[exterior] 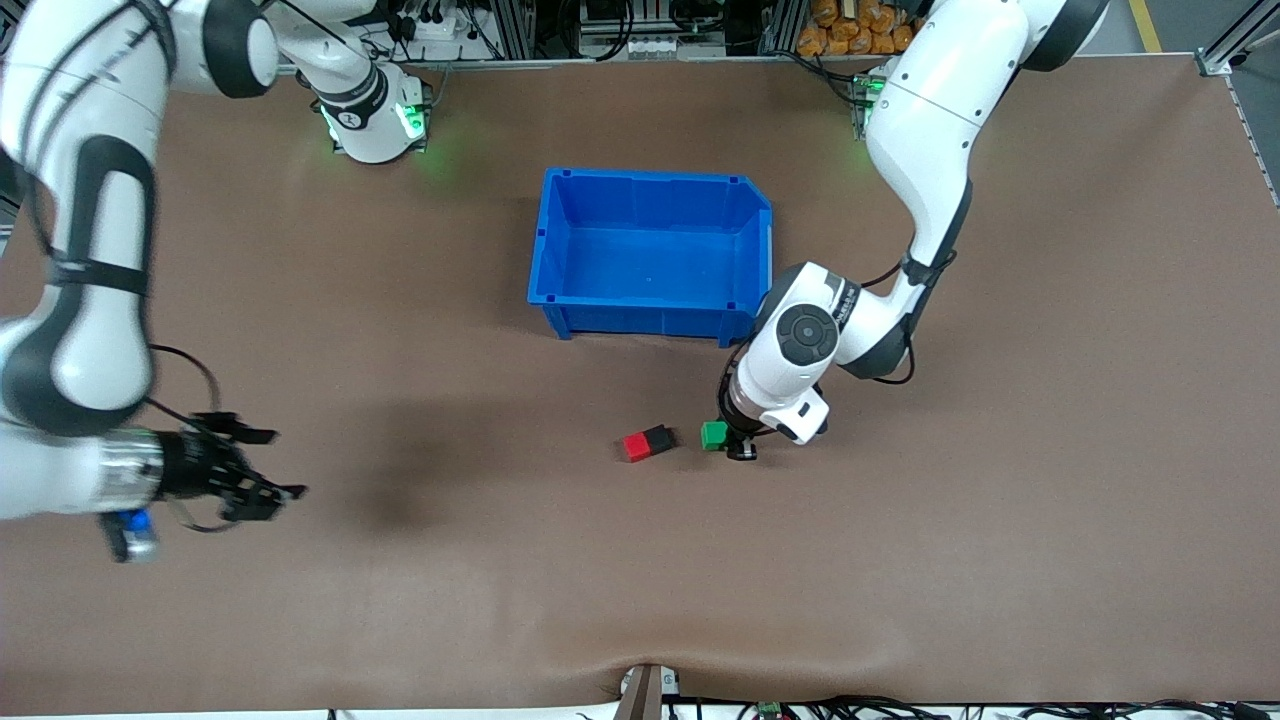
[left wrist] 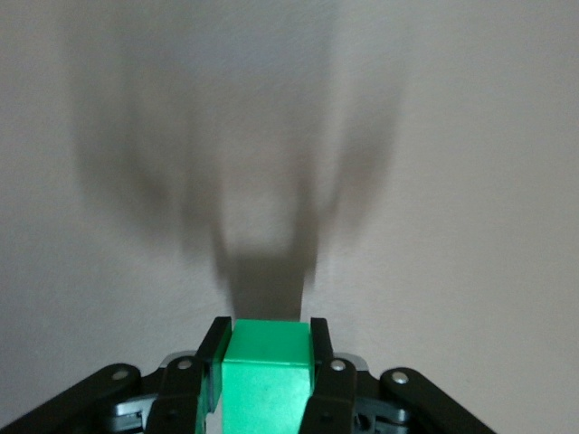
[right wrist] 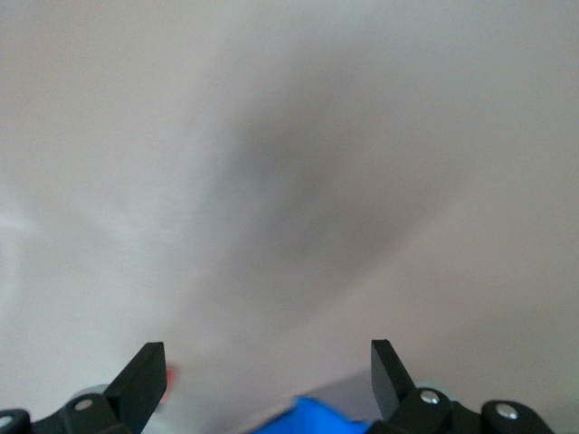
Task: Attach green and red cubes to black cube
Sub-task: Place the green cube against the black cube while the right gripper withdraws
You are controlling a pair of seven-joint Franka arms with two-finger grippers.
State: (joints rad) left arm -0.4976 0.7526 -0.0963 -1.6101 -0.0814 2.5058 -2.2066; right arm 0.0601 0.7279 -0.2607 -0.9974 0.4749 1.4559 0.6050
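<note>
Your right gripper (exterior: 285, 465) hangs empty, jaws wide, over bare brown table (exterior: 1000, 500). Your left gripper (exterior: 735, 447) clamps the small bright green cube (exterior: 713, 435), just beside the joined red cube (exterior: 636, 446) and matte black cube (exterior: 658, 437).

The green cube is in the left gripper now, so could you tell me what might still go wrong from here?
1. The left gripper is shut on the green cube, which still sits apart from the black cube; a skewed approach could miss its free face.
2. The red cube and black cube lie unheld, so a push may slide the pair.
3. The right gripper, open over the table's right-arm end, cannot brace them.
</note>
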